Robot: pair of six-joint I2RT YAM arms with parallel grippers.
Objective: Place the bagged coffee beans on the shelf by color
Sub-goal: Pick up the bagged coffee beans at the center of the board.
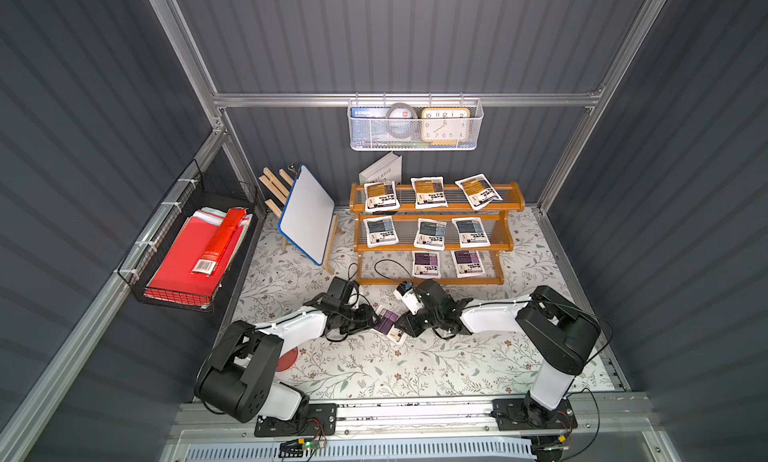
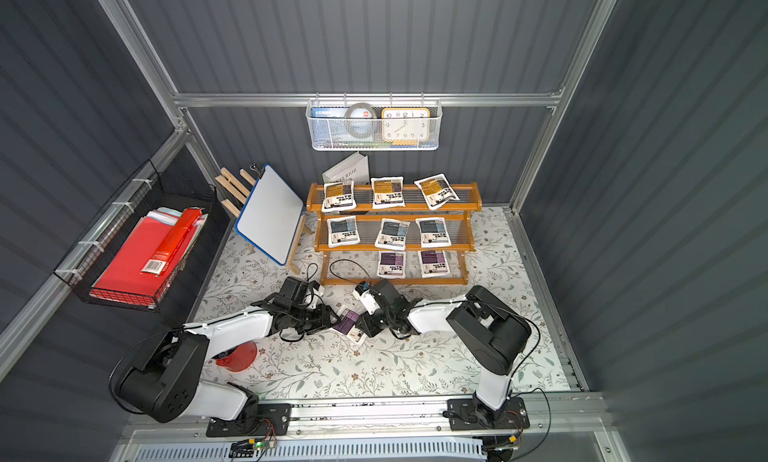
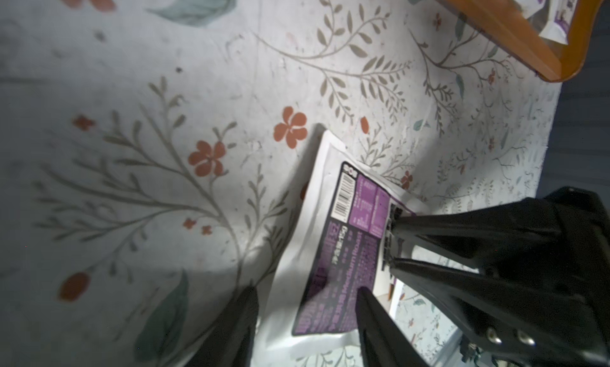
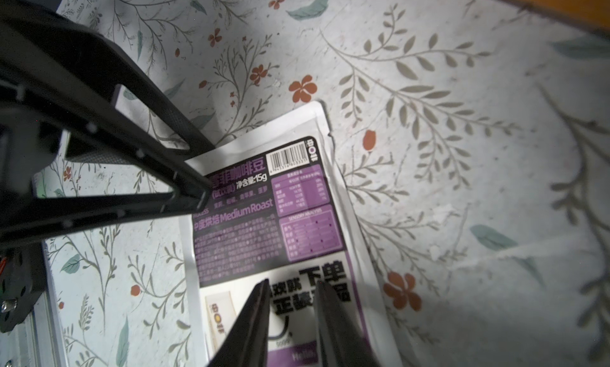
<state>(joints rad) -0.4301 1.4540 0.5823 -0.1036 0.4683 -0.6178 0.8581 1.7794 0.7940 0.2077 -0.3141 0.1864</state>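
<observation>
I am working on the last flat white pouch with a purple label, which is lying on the floral tabletop in front of the three-tier orange-brown wooden shelf. My left gripper is standing with its jaws apart astride one end, and my right gripper is holding narrowly parted tips at the printed face; whether it is pinching I cannot tell. Next, I am judging, it needs one firm clamp and a lift to the bottom tier's free spot beside the two purple pouches.

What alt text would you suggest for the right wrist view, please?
A flat white pouch with a purple label lies on a floral tablecloth. The right gripper, black fingers slightly parted, sits over its bold-text end; the left gripper reaches its barcode end.
</observation>
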